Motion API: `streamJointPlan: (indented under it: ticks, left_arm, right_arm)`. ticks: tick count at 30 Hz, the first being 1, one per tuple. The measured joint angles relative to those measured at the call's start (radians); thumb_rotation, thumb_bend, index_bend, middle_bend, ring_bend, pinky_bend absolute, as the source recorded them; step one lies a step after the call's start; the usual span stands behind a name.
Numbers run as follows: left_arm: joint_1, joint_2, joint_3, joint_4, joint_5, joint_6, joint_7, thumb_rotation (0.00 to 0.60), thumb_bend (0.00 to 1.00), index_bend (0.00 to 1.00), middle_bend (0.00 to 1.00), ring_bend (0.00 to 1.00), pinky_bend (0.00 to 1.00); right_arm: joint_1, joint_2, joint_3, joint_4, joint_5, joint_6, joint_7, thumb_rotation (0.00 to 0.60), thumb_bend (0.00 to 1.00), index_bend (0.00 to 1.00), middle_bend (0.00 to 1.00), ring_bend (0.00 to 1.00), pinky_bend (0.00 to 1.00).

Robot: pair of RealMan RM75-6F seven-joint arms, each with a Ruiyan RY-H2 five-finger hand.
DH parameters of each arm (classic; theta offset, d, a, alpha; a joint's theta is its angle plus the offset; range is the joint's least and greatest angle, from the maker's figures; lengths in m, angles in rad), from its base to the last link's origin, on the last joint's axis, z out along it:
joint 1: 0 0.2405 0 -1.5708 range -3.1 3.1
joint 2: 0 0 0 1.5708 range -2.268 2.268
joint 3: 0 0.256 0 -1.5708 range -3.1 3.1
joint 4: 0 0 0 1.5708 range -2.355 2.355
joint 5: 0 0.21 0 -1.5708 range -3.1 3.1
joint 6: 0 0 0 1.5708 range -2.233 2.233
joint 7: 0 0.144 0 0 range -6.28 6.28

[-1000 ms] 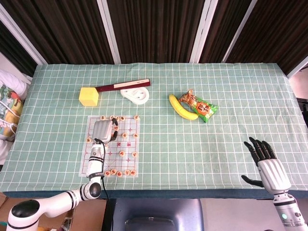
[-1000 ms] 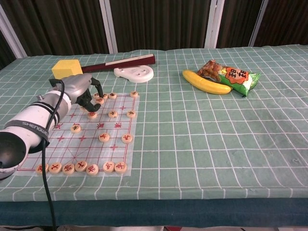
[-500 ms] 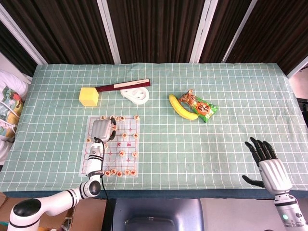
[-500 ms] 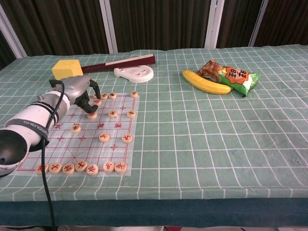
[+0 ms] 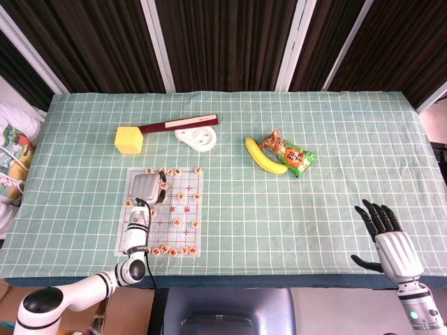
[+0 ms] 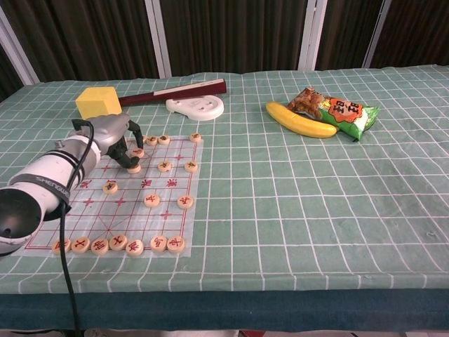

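Two hands: left hand (image 6: 116,137) fingertips curled onto a chess piece (image 6: 133,167); right hand (image 5: 388,239) spread, holding nothing.
Around: chess board (image 6: 84,210), yellow block (image 6: 97,101), banana (image 6: 300,120), snack bag (image 6: 337,111).

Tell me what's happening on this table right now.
The left hand is curled down over the far-left part of a Chinese chess board, its fingertips on or just above a round wooden piece; a firm grip can't be confirmed. The right hand is open near the table's near-right edge, holding nothing. A banana and snack bag lie touching.
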Motion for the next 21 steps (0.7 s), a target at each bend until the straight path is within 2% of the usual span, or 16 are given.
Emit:
streamJointPlan:
  ticks: [8,21]
  left_arm:
    - [-0.001,0.006,-0.001,-0.001,-0.014,-0.013,0.001,0.600,0.39,0.45,1.00,1.00,1.00]
    - [0.004,0.031,0.004,-0.040,-0.015,-0.006,-0.001,0.600,0.39,0.41,1.00,1.00,1.00]
  right_arm:
    - [-0.001,0.001,0.000,-0.002,0.001,0.000,-0.002,0.600,0.19,0.00,0.00,0.00,0.00]
    - [-0.003,0.001,0.001,-0.002,0.001,0.003,-0.003,0.600,0.19,0.00,0.00,0.00,0.00]
